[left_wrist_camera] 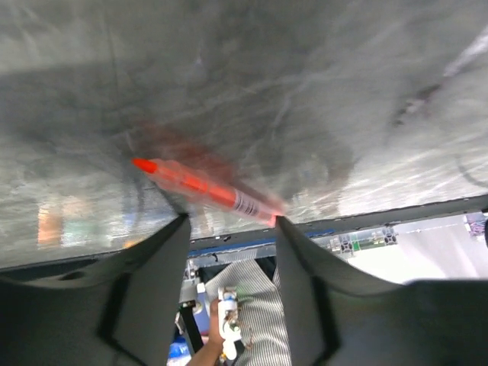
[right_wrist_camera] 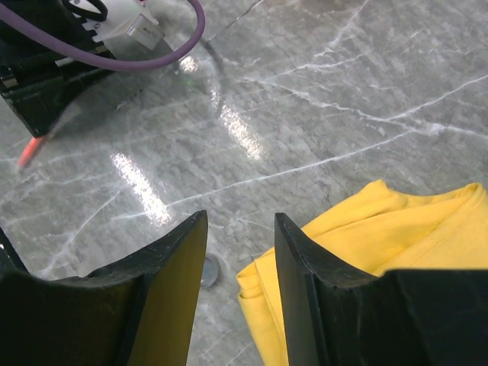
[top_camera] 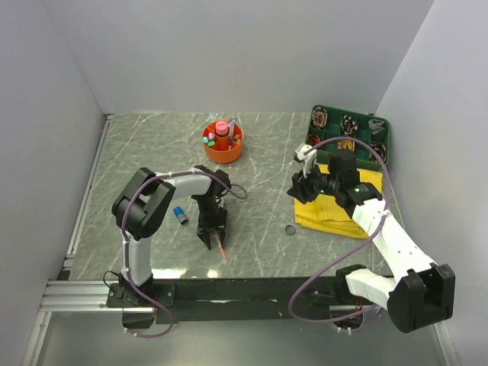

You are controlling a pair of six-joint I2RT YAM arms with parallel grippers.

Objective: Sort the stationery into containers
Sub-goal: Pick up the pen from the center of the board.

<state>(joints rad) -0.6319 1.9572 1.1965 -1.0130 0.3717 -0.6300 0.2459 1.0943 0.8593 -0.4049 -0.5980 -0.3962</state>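
My left end effector (left_wrist_camera: 231, 219) is part open over the red pen (left_wrist_camera: 206, 187), which lies flat on the table (left_wrist_camera: 305, 91) at its tips. My right end effector (right_wrist_camera: 240, 215) is part open and empty, by the yellow cloth (right_wrist_camera: 366, 236).

The left arm (top_camera: 145, 206) and right arm (top_camera: 389, 236) are black and white, each with a purple cable (right_wrist_camera: 200, 21). The left gripper (left_wrist_camera: 231, 219) and right gripper (right_wrist_camera: 240, 216) have black pointed fingers (right_wrist_camera: 164, 282).

A folded yellow cloth (top_camera: 324, 217) lies on the grey marbled table (top_camera: 152, 145), toward its right side. Plain white walls (top_camera: 229, 46) enclose the table.
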